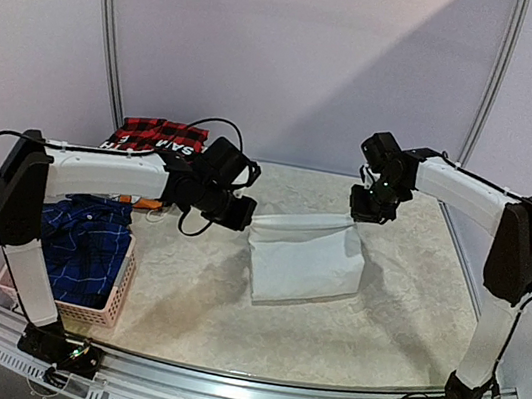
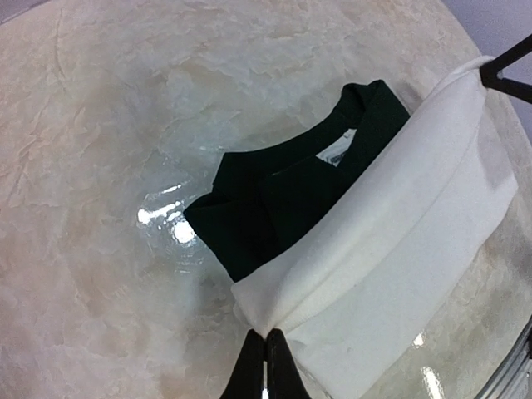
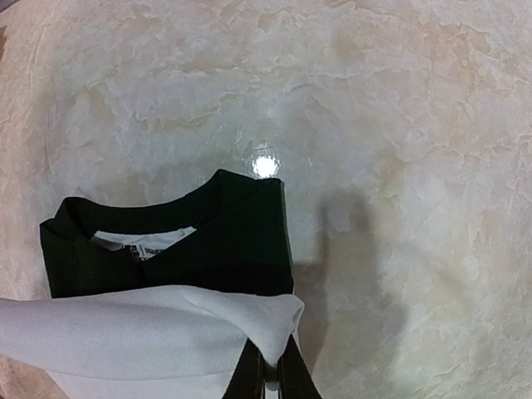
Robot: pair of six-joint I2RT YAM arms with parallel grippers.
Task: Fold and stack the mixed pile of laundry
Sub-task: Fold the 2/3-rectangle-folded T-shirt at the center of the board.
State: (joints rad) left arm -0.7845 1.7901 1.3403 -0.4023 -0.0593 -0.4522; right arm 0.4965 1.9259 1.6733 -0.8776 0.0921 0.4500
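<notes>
A white T-shirt (image 1: 302, 261) hangs stretched between both grippers above the middle of the table, its lower part resting on the surface. My left gripper (image 1: 243, 218) is shut on its left top corner and my right gripper (image 1: 363, 215) is shut on its right top corner. In the left wrist view the left gripper (image 2: 268, 337) pinches a white fold (image 2: 399, 249) lying over the dark collar part (image 2: 283, 208). In the right wrist view the right gripper (image 3: 273, 366) nips the white corner (image 3: 125, 337) in front of the dark collar part (image 3: 191, 241).
A red-and-black plaid shirt (image 1: 160, 134) lies at the back left. A blue plaid piece (image 1: 87, 242) fills the pink lattice basket (image 1: 97, 309) at the near left, under the left arm. The marbled tabletop (image 1: 400, 312) has a metal rail along its near edge.
</notes>
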